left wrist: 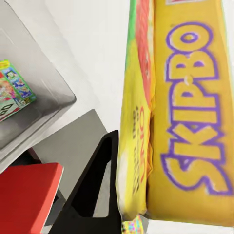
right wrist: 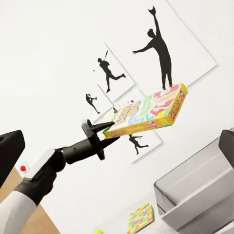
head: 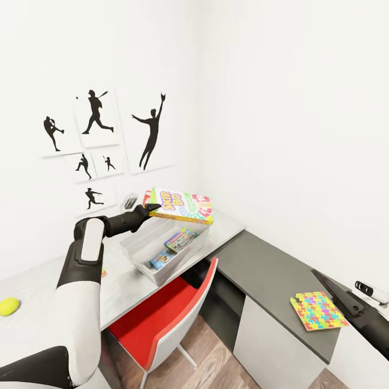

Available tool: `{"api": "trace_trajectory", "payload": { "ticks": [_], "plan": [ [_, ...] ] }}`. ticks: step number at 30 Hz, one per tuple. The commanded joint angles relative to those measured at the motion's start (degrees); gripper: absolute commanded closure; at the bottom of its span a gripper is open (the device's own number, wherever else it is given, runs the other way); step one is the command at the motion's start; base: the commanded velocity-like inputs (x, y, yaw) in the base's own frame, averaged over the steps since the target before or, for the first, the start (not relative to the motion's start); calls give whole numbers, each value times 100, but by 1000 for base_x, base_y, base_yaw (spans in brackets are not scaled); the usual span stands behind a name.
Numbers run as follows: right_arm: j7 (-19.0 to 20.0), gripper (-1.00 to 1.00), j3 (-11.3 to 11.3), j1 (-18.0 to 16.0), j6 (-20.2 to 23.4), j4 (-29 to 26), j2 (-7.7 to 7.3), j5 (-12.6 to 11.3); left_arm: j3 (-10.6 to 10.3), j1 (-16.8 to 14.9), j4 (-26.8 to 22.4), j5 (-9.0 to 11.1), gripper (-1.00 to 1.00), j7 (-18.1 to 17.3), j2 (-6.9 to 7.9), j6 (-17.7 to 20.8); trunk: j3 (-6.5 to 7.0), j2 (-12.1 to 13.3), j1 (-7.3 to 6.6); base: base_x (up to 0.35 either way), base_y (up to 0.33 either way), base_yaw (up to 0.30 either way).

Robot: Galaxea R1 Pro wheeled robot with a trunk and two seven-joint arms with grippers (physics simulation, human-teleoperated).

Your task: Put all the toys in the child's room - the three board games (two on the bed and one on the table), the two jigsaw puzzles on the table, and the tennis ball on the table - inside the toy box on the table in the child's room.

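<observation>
Now left fingers (head: 152, 207) clamp Skip-Bo box (head: 181, 206) over toy box (head: 141, 254); red chair (head: 162, 313) below.

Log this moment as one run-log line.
left gripper: shut on Skip-Bo game box | box above light grey plastic toy box | two games inside | right gripper: open | yellow-green tennis ball on table

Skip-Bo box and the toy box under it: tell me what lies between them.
Nothing. In the right wrist view the Skip-Bo box, pinched by the left gripper, hangs above the toy box with only the wall and a poster showing between.
</observation>
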Motion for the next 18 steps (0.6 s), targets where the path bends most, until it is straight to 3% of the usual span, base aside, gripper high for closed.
{"api": "trace_trajectory", "payload": {
  "ticks": [1, 6, 11, 18],
  "plan": [
    [5, -100, -2, -5, 49, 0, -1, -20, 29, -5, -38, 105, 100, 106, -42, 32, -13, -13, 4, 0, 0, 0],
    [3, -100, -2, -5, 49, 0, -1, -22, 20, 2, -117, 575, 100, 394, -105, -14, -13, -13, 4, 0, 0, 0],
    [4, -100, -2, -5, 49, 1, -1, -32, 20, 7, -130, 708, 100, 720, -150, -301, -13, -13, 4, 0, 0, 0],
    [11, -100, -2, -5, 43, 2, 6, -35, 23, 12, -126, 776, 100, 1554, -308, -734, -13, -13, 4, -114, -128, 0]
  ]
}}
